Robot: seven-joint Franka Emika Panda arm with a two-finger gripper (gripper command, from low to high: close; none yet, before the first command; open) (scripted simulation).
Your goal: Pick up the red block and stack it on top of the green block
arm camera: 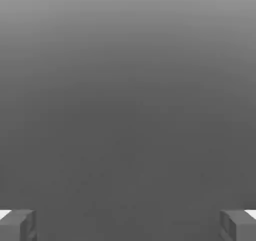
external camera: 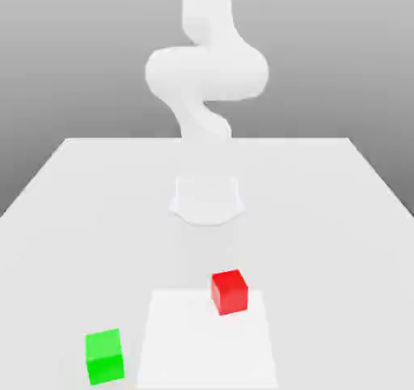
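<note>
- The white table [external camera: 340, 218] spans the lower half of the exterior view, its far edge crossing the frame just above mid-height. It is the only bearing surface here, and both cubes sit directly on it; there is no bin, tray or other container to hold anything.
- The white Panda arm [external camera: 206, 73] rises from a round base [external camera: 207, 201] at the centre of the frame and bends out of the top edge. Judging by that raised, folded pose, it is standing clear of the work area, well apart from both cubes.
- A paler rectangular patch [external camera: 206, 348] lies on the table at lower centre, running down to the bottom edge of the frame.
- The green block [external camera: 104, 357] sits in the lower left of the exterior view, flat on the table beside that patch. It is the stacking target, so it probably stays put.
- The red block [external camera: 229, 291] rests just right of centre in the lower part of the frame, on the upper right corner of the patch, well apart from the green one and untouched. The pick-up seems not yet begun.
- The gripper [arm camera: 128, 225] shows in the hand view as two grey fingertips [arm camera: 17, 225] at the bottom corners, spread as wide as they go, with nothing between them but plain grey backdrop.
</note>
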